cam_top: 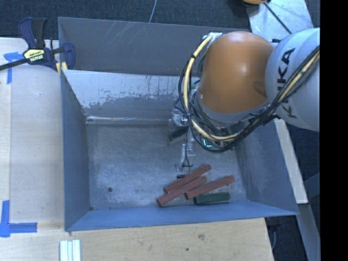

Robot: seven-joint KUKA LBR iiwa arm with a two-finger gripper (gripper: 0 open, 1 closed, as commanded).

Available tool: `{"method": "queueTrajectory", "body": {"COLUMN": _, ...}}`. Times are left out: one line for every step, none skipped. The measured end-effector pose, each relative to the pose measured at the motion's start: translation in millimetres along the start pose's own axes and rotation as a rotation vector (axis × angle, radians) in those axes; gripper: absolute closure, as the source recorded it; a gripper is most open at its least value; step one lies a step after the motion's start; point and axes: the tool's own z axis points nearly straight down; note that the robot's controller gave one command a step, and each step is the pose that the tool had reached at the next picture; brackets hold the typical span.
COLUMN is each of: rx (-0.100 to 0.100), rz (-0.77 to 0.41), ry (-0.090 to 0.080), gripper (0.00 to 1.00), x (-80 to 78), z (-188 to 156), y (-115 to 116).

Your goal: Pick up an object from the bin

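Note:
My gripper [187, 157] hangs low in the bin, just below the orange wrist cover and right of the bin's middle. Its tip is just behind the middle of a reddish-brown flat stick [188, 179]. A second brown stick [181, 193] lies alongside it towards the front wall. A third brown stick [212, 186] lies to the right of these. Beside that one, against the front wall, lies a small dark green block [212, 198]. I see nothing held by the gripper.
The arm and its orange cover with looped cables hide the bin's right rear part. The sticks and block lie close to the sloping front wall. The bin's left half shows bare grey floor.

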Motion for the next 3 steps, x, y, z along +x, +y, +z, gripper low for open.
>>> {"method": "queueTrajectory", "body": {"rx": -0.001, "rz": 0.003, "ry": -0.008, "gripper": 0.00, "x": -1.5, "z": -3.5, "y": -0.4}}
{"method": "queueTrajectory", "body": {"rx": -0.002, "rz": 0.039, "ry": -0.013, "gripper": 0.00, "x": 2.6, "z": 51.1, "y": -18.5}}
{"method": "queueTrajectory", "body": {"rx": 0.000, "rz": -0.065, "ry": -0.010, "gripper": 0.00, "x": 9.5, "z": 115.6, "y": -57.9}}
